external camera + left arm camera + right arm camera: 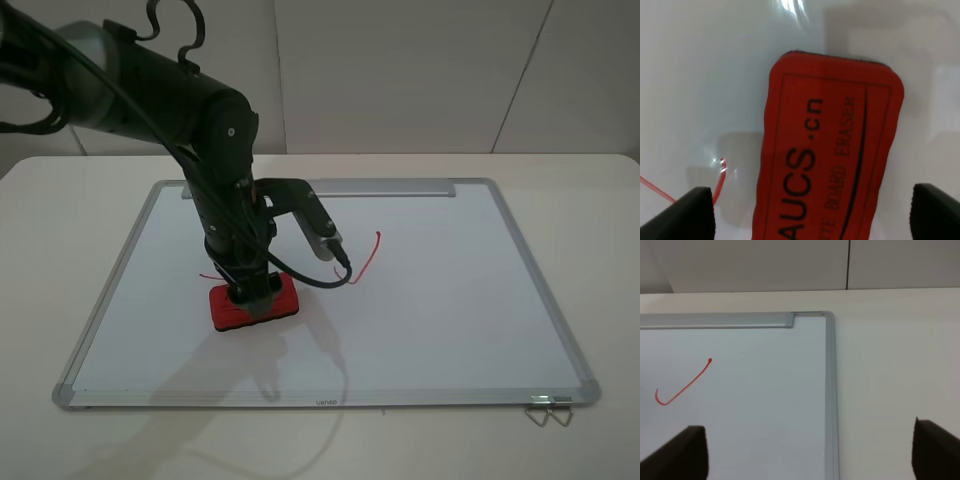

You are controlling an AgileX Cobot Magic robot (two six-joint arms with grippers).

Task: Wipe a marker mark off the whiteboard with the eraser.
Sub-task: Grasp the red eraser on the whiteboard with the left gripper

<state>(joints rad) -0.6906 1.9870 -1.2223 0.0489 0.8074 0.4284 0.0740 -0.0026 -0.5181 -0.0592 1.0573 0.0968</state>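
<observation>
The whiteboard [450,320] lies flat on the table. On its left half sits the red eraser [230,310], its "AUCS" lettering plain in the left wrist view [830,150]. My left gripper [255,295] is down over it, and its dark fingertips [690,212] straddle the eraser with a gap on each side, so it is open. Thin red lines of the marker mark [210,277] show just left of the eraser [719,180]; the rest is hidden by arm and eraser. My right gripper [810,450] is open and empty, held high and facing the board's far right corner.
A red check-shaped stroke [366,260] sits near the board's middle, right of the left arm, and is also in the right wrist view [685,385]. The tray strip [320,188] runs along the far edge. Metal clips [548,410] lie off the near right corner.
</observation>
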